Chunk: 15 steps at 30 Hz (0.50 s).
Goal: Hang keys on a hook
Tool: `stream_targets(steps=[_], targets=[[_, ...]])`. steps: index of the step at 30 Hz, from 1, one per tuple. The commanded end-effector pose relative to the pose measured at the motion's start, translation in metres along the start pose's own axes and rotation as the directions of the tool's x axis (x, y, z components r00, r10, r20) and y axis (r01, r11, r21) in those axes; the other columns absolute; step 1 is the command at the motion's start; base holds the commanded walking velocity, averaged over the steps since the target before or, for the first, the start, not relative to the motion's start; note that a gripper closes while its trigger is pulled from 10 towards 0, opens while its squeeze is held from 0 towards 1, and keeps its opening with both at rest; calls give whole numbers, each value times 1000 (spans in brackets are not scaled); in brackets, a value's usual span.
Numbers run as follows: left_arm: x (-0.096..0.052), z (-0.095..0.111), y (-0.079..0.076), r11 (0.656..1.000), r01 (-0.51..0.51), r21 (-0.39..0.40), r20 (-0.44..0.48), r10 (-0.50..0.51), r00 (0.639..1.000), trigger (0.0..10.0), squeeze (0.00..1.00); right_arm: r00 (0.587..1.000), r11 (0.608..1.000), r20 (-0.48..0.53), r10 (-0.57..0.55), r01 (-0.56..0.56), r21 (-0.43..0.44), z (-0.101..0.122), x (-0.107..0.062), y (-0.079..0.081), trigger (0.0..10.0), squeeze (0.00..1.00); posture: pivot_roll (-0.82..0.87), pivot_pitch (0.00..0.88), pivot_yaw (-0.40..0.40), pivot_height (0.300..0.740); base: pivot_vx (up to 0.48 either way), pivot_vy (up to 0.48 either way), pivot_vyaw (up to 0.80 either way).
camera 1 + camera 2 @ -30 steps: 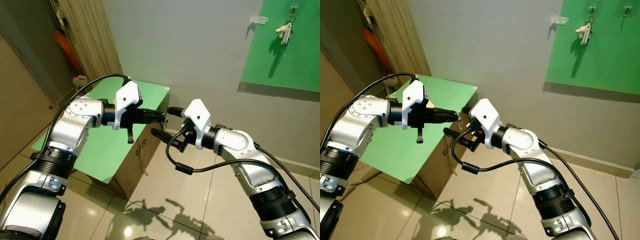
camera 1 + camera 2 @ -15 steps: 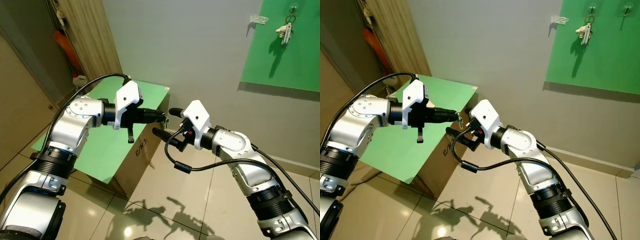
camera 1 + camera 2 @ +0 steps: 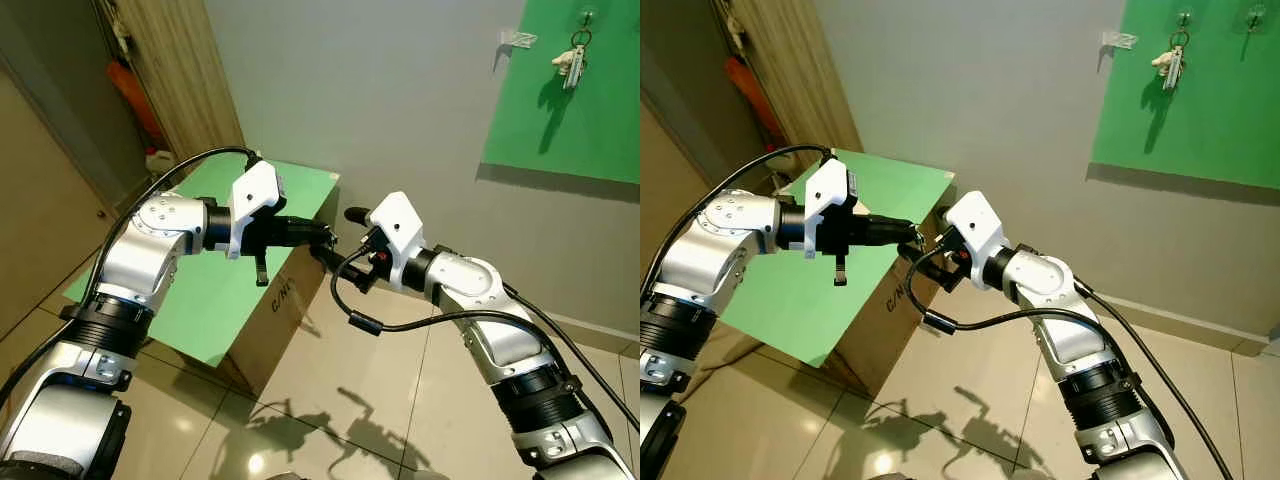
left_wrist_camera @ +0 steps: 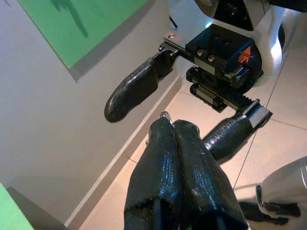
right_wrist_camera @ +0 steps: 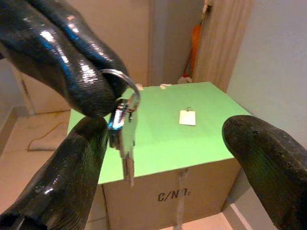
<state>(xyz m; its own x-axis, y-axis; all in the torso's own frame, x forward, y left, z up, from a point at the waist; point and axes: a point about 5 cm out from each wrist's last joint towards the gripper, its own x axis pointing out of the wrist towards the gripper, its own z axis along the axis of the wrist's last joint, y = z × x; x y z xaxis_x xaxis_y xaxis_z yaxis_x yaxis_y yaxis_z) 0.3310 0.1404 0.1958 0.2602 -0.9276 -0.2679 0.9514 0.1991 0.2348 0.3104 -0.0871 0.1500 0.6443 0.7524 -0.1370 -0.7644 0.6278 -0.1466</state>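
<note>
My left gripper (image 3: 328,236) reaches out level over the corner of the green-topped box and is shut on the ring of a small bunch of keys (image 5: 123,132), which hangs below its fingertips (image 5: 72,52). My right gripper (image 3: 341,236) stands open facing it, one finger (image 4: 134,88) above and one (image 4: 230,136) below the left fingertips, with the keys between them and not touching either. High on the wall, a green panel (image 3: 570,100) carries a clear hook (image 3: 518,38) and another bunch of keys (image 3: 572,60) hanging on a hook (image 3: 585,14).
A cardboard box (image 3: 280,300) with a green top (image 3: 290,185) stands against the wall beneath both grippers; a small white tag (image 5: 187,117) lies on it. A wooden panel, an orange object (image 3: 130,90) and a white bottle (image 3: 155,158) are at the far left. Tiled floor lies below.
My right gripper has dipped slightly and moved forward a little, so its open fingers now bracket the left fingertips and the keys. The left arm has stayed still.
</note>
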Motion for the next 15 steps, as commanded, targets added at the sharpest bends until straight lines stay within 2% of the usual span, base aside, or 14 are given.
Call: stream_targets(steps=[1, 2, 3, 5, 8, 10, 11, 15], targets=[[-10, 0, 4, 999, -45, -24, 26, 45, 999, 0, 0, 999, 999, 7, -37, 36, 22, 0, -2, -4, 10000, 0, -233, 0, 151, 740, 0, 0, 0], [-14, 0, 7, 996, -62, -70, 74, 68, 995, 0, 0, 999, 997, 3, -54, 54, 46, -3, -4, -5, 10000, 0, -233, 0, 151, 740, 0, 0, 0], [-14, 0, 7, 996, -62, -70, 74, 68, 995, 0, 0, 999, 997, 3, -54, 54, 46, -3, -4, -5, 10000, 0, -233, 0, 151, 740, 0, 0, 0], [-20, 1, 11, 990, -65, -126, 139, 83, 987, 0, 0, 998, 996, -2, -57, 57, 71, -6, -8, -4, 10000, 0, -235, 0, 149, 740, 0, 0, 0], [-27, -2, 16, 984, -49, -171, 170, 78, 982, 0, 0, 999, 994, -29, -39, 42, 99, -14, -17, -1, 10000, 0, -237, 0, 145, 740, 0, 0, 0], [-28, -2, 18, 985, -42, -170, 167, 71, 983, 0, 0, 998, 994, -69, -6, 14, 111, -25, -27, 2, 10000, 0, -240, 0, 150, 740, 0, 0, 0], [-25, 3, 16, 984, -4, -177, 213, 43, 976, 0, 0, 993, 991, -111, 35, -20, 134, -36, -37, 7, 10000, 0, -247, 1, 155, 740, 0, 0, 0], [-23, 6, 14, 982, 46, -184, 258, 3, 966, 0, 0, 984, 985, -160, 82, -56, 161, -48, -52, 11, 10000, 0, -258, 2, 164, 740, 0, 0, 0]])
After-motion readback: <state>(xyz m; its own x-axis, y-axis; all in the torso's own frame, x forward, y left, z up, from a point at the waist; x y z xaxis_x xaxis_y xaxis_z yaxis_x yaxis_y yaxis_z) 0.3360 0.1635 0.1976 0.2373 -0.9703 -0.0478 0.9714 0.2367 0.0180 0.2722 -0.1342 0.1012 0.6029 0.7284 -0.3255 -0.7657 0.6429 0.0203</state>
